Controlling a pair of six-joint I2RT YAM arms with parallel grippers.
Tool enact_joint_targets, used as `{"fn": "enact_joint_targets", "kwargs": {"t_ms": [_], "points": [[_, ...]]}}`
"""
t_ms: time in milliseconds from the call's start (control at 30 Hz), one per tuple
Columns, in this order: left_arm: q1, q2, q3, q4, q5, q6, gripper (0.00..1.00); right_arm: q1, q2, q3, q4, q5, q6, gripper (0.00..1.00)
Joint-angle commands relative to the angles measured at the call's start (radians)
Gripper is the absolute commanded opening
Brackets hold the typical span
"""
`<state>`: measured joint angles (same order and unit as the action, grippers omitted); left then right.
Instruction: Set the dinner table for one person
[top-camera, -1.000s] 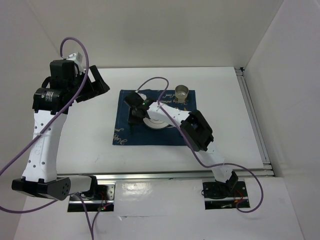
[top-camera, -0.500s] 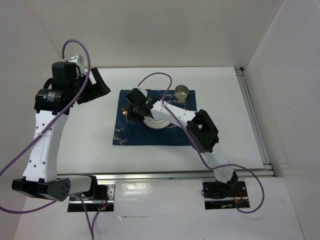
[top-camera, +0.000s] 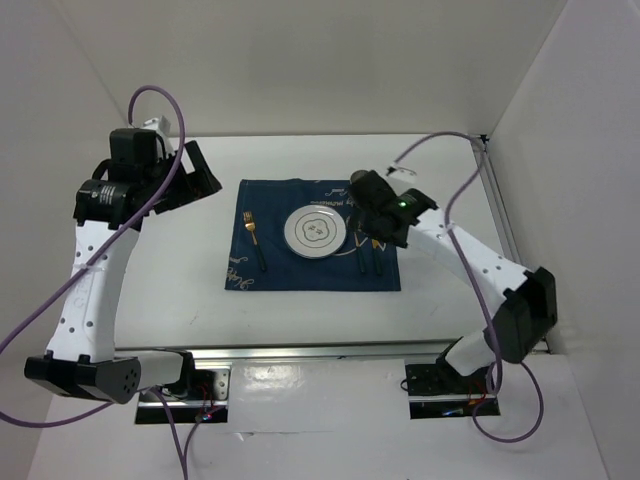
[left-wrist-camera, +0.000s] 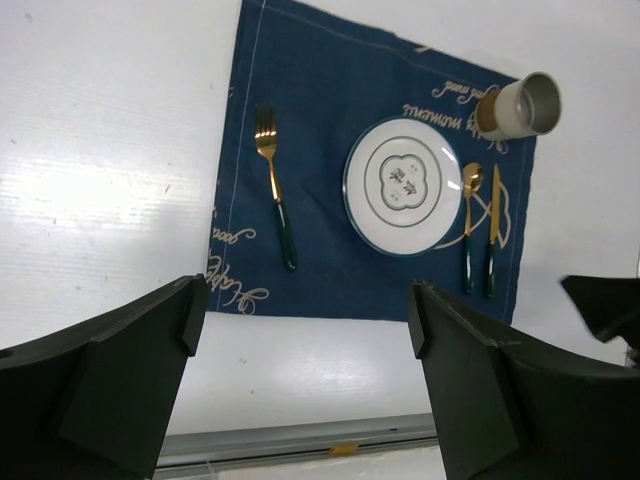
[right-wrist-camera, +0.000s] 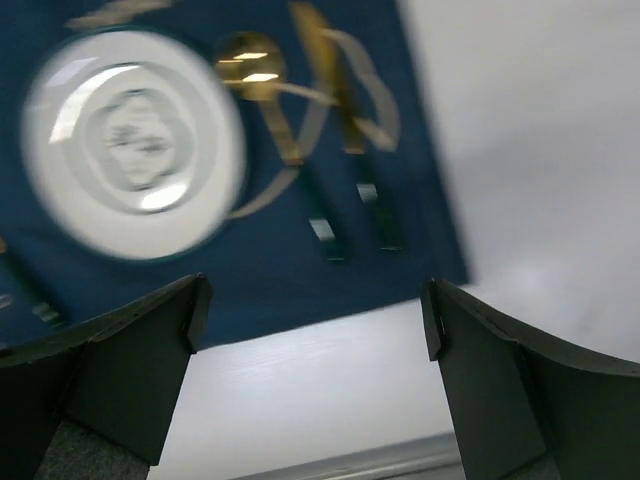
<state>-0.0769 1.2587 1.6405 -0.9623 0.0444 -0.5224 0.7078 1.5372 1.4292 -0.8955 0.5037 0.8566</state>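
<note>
The white dinner table (top-camera: 450, 290) carries a navy placemat (top-camera: 300, 270). On it lie a white plate (top-camera: 314, 232), a gold fork (top-camera: 255, 240) with a dark handle to the plate's left, and a spoon (left-wrist-camera: 470, 225) and knife (left-wrist-camera: 493, 230) to its right. A metal cup (left-wrist-camera: 518, 105) stands at the mat's far right corner. My right gripper (top-camera: 372, 200) hovers open above that right side, hiding the cup from the top view; the right wrist view is blurred. High over the table's far left, my left gripper (top-camera: 195, 170) is open and empty.
Silver rails run along the near edge (top-camera: 350, 350) and the right edge (top-camera: 505, 230) of the table. White walls close in the back and both sides. Purple cables loop above both arms. Bare tabletop (left-wrist-camera: 100, 150) lies left of the mat.
My right arm has swung from the mat's left side across the plate to its right side and has opened. The fork now lies on the mat. The left arm barely moved.
</note>
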Motion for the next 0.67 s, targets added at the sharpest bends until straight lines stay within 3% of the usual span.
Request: {"fn": "enact_joint_targets", "kwargs": {"t_ms": [0,200,333,633], "points": [[0.005,0.01,-0.047,0.02,-0.024,0.018,1.0,-0.102,-0.174,-0.146,-0.19,0.088,0.075,1.0],[0.005,0.03,-0.14,0.02,-0.049,0.009,1.0,-0.387,-0.426,-0.338,-0.125,-0.065,-0.056,1.0],[0.005,0.03,-0.171,0.051,-0.021,0.018,1.0,-0.516,-0.476,-0.36,-0.105,-0.114,-0.111,1.0],[0.005,-0.002,-0.18,0.051,-0.012,0.045,1.0,-0.557,-0.476,-0.351,-0.105,-0.148,-0.157,1.0]]}}
